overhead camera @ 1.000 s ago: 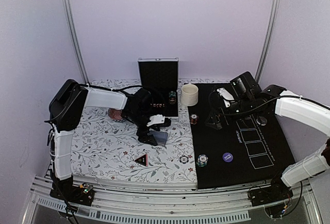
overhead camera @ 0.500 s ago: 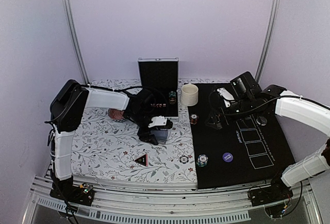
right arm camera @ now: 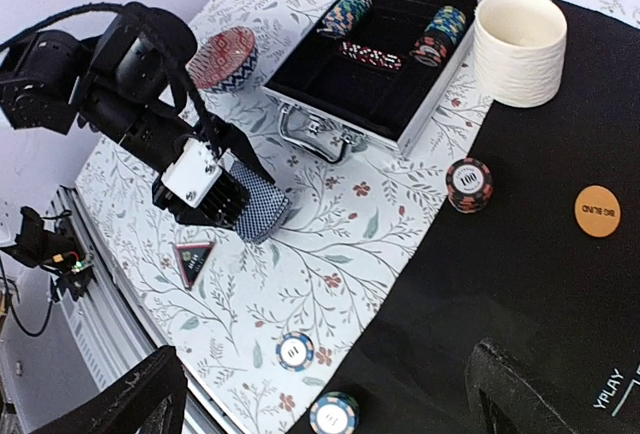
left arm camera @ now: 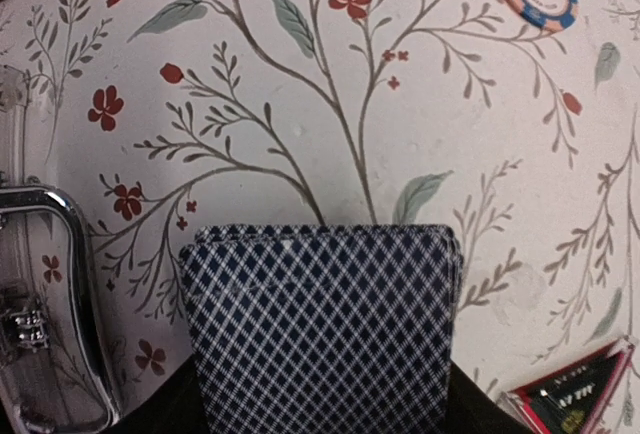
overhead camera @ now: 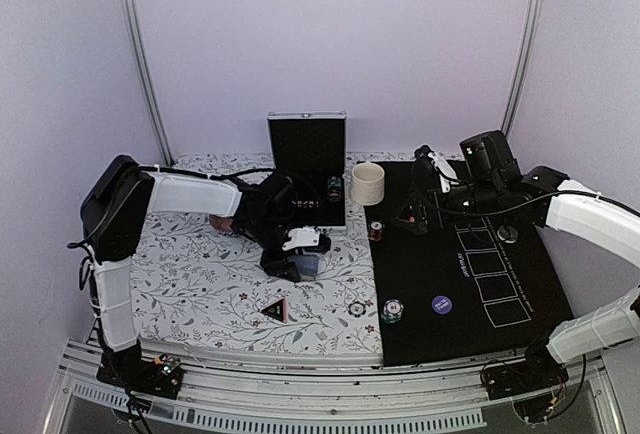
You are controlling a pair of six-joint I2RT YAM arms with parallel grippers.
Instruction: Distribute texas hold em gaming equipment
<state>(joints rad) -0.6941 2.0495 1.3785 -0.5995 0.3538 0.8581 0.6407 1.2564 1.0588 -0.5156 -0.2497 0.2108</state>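
A deck of blue-backed playing cards (left arm camera: 320,324) lies on the floral cloth (overhead camera: 200,274). My left gripper (overhead camera: 298,259) is shut on the deck (right arm camera: 258,204), with a black finger (left arm camera: 150,416) against each long side. The black red-edged triangle marker (overhead camera: 274,308) sits just in front. A single blue "10" chip (right arm camera: 295,350) lies on the cloth. A small chip stack (overhead camera: 392,310) stands at the black mat's edge and a red-black "100" stack (right arm camera: 469,184) farther back. A dark blue disc (overhead camera: 441,304) and an orange disc (right arm camera: 597,211) rest on the mat. My right gripper (right arm camera: 322,364) hangs open above the mat, holding nothing.
An open metal case (right arm camera: 300,84) with rows of chips stands at the back centre, its handle (left arm camera: 40,304) close to the deck. A cream cup (overhead camera: 367,183) stands beside it, and a pink ribbed dish (right arm camera: 222,58) sits behind my left arm. The black mat (overhead camera: 470,294) covers the right half.
My left gripper's jaws have narrowed onto the deck and the arm has settled lower. My right arm has drawn back and up, away from the mat's middle.
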